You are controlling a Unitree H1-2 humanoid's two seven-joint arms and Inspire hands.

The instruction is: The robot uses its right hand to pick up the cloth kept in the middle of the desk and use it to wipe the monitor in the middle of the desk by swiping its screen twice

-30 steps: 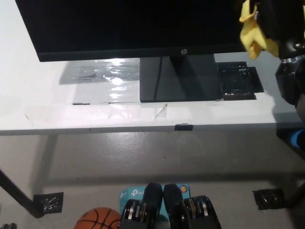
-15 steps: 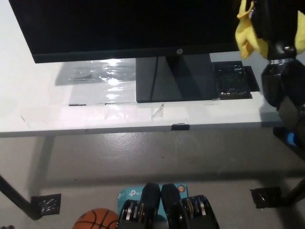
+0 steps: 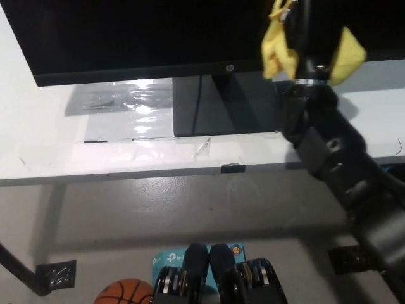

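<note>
The black monitor stands on its stand in the middle of the white desk; its dark screen fills the top of the head view. My black right hand is raised in front of the screen's lower right part and is shut on the yellow cloth, which sticks out on both sides of the hand. The black right arm runs down to the bottom right. My left hand is not in view.
Shiny clear tape covers the desk left of the stand. A black clip sits on the desk's front edge. On the grey floor lie a basketball, a teal box and black tape patches.
My right hand with the yellow cloth has moved left across the lower screen, and the arm now covers the desk's right part. The camera has also shifted slightly.
</note>
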